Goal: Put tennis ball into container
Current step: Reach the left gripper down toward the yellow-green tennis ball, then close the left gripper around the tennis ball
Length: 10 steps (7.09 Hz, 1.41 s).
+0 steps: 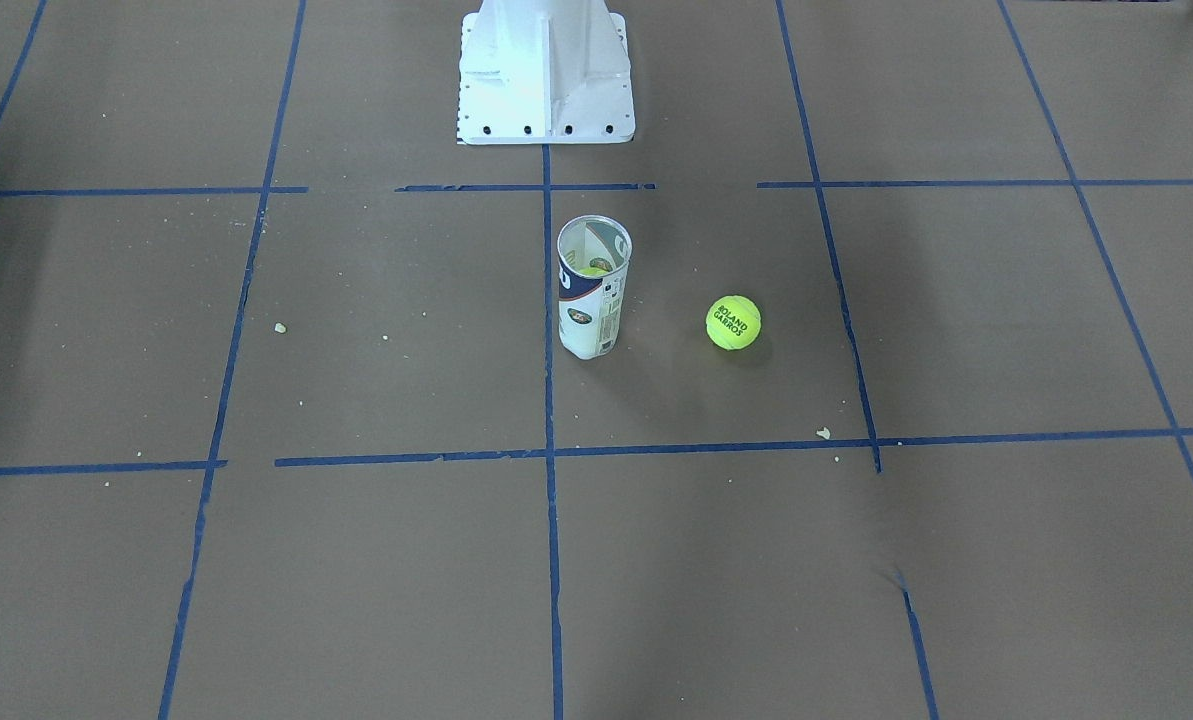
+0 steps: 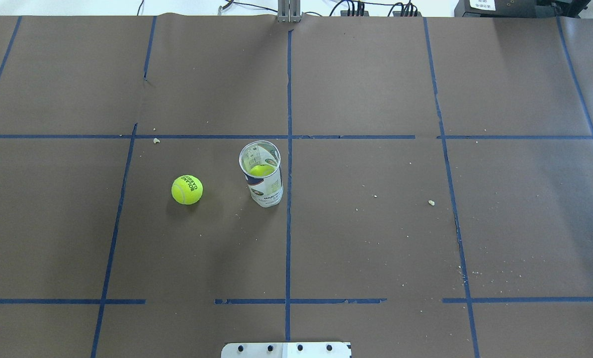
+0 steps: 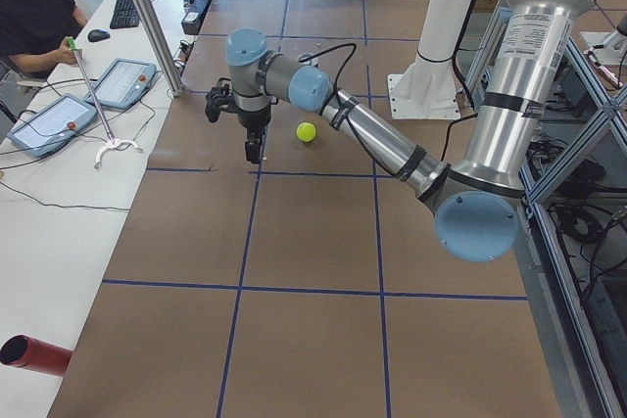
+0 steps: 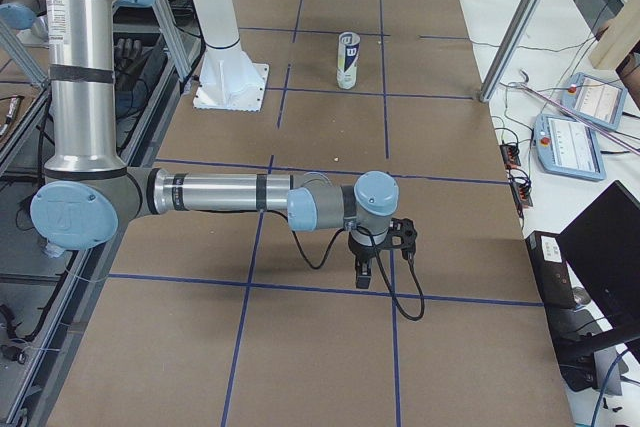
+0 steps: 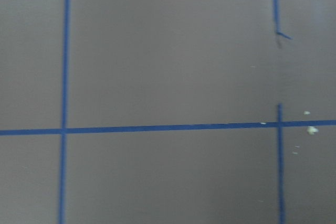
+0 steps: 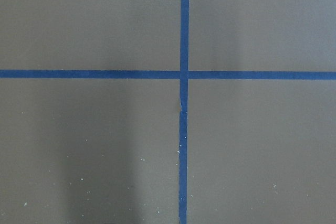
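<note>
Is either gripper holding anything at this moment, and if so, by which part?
Nothing is held: the tennis ball lies free on the table, and the container stands untouched beside it.

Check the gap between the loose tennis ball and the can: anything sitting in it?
Nothing visible. Only bare brown paper lies between the tennis ball and the container. The container stands upright, top open, with another yellow ball already inside it.

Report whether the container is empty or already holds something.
Not empty. Through the open mouth of the container, overhead, a yellow-green ball shows inside; the tennis ball lies outside.
</note>
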### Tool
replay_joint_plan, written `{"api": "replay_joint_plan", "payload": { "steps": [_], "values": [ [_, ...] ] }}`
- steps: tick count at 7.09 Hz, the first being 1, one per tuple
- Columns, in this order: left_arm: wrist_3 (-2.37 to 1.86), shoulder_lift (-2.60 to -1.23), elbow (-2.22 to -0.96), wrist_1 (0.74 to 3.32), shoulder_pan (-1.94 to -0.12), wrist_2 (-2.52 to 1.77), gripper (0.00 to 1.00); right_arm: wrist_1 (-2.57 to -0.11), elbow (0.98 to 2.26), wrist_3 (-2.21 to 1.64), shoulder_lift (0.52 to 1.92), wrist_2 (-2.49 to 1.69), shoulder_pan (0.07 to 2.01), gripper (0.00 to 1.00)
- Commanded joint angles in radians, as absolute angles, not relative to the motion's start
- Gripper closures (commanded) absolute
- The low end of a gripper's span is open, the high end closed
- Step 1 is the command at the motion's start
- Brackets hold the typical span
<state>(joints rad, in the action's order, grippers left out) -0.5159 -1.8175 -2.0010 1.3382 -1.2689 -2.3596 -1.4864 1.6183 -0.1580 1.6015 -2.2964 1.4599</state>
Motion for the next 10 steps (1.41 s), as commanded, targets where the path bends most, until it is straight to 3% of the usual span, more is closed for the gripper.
{"api": "replay_joint_plan", "payload": {
  "steps": [1,4,6,10],
  "values": [
    [-0.807,-1.862,-2.048,1.443,-1.023,-2.266,0.00,-1.486,1.618,-0.158,1.601,-2.296,1.460,0.00],
    [-0.904,-1.982,-1.901,1.485,-0.814,-2.149,0.00,-1.486,1.618,-0.158,1.601,-2.296,1.460,0.00],
    [-0.963,-1.991,-1.789,1.627,-0.767,-2.151,0.00,-1.486,1.618,-0.158,1.601,-2.296,1.460,0.00],
    [-1.089,-1.996,-1.694,1.768,-0.674,-2.129,0.00,-1.486,1.618,-0.158,1.601,-2.296,1.460,0.00]
  ]
}}
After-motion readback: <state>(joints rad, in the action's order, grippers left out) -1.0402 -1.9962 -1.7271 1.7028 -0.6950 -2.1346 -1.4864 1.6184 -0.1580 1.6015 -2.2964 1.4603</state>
